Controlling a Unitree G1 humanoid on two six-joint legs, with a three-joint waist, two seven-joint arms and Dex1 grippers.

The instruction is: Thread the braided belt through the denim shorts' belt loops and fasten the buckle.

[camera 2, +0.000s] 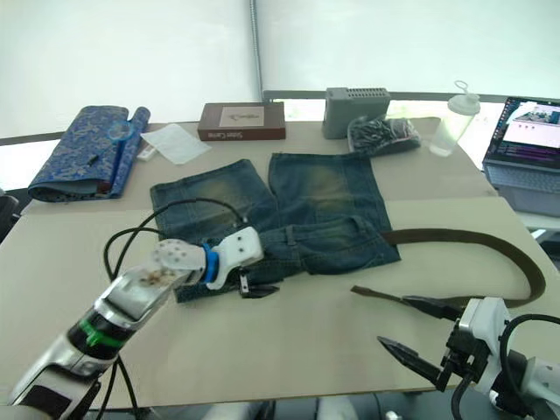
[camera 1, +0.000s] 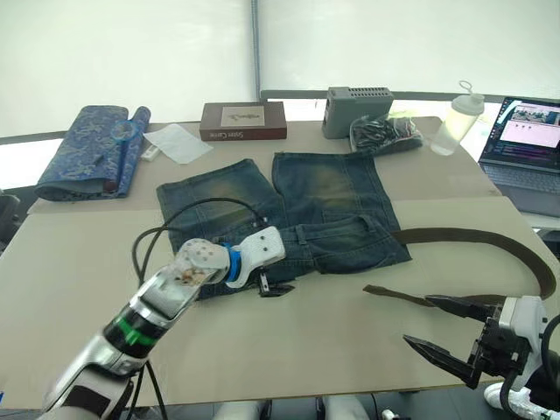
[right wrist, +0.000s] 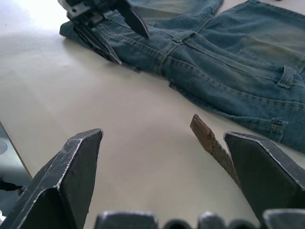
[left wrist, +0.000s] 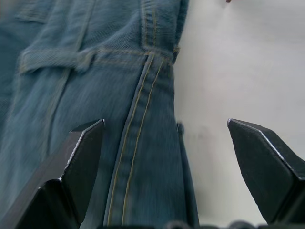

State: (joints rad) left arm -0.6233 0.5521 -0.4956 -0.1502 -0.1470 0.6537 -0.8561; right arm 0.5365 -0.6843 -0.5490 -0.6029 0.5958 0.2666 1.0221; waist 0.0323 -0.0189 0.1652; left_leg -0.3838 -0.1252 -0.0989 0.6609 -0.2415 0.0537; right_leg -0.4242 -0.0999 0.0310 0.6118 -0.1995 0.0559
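Right tool (camera 1: 448,329) stood wide open near the belt (camera 1: 490,238) tip; left tool (camera 1: 273,288), open, was moving quickly at the shorts' (camera 1: 306,210) waistband.

Denim shorts (camera 1: 289,214): faded blue, yellowish worn patches on both legs; laid flat on the table, legs toward the far edge, waistband toward the near edge. Several belt loops (left wrist: 178,138) visible at the waistband edge.

Braided belt (camera 1: 490,241): dark brown, narrow; emerging from the waistband at the shorts' right side, running right, curving round and doubling back toward the near side. Free tip (right wrist: 202,133) flat on the bare tabletop, just clear of the waistband. Buckle not discernible.
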